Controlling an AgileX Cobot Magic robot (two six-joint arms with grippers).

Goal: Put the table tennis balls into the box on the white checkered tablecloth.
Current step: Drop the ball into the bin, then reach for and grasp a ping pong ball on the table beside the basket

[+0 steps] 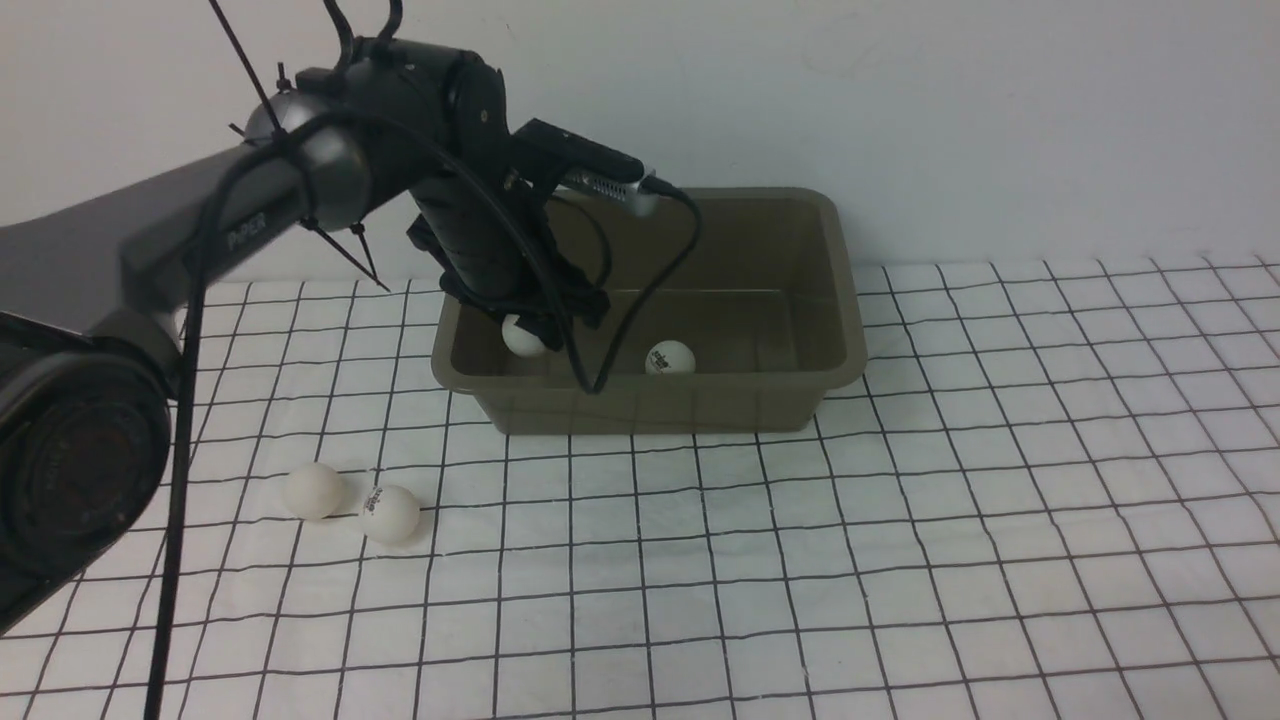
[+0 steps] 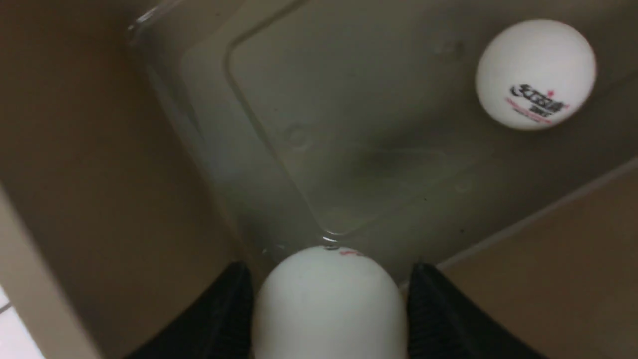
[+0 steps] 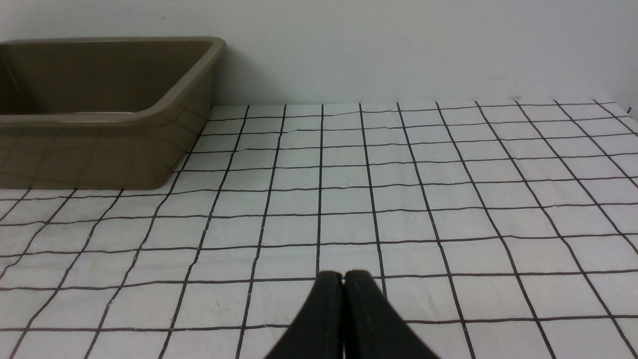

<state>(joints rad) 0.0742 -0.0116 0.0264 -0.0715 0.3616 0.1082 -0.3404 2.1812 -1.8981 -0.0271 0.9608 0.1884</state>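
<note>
While the right end effector (image 3: 343, 281) is hovering, fingers (image 3: 323, 319) pressed together, over the white checkered tablecloth (image 1: 800, 560), a plain ball (image 1: 313, 490) and a printed ball (image 1: 390, 514) are lying side by side toward the desk's left edge. By the far edge, the left end effector (image 2: 329, 271) is clamping a third ball (image 1: 520, 337) inside the box (image 1: 800, 250), a fourth ball (image 1: 670, 357) resting on its floor.

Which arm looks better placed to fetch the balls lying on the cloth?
Left, likely. The plain ball and the logo ball lie on its side of the cloth; the left claw need only drop the held ball into the box first. The right claw sees no ball.
</note>
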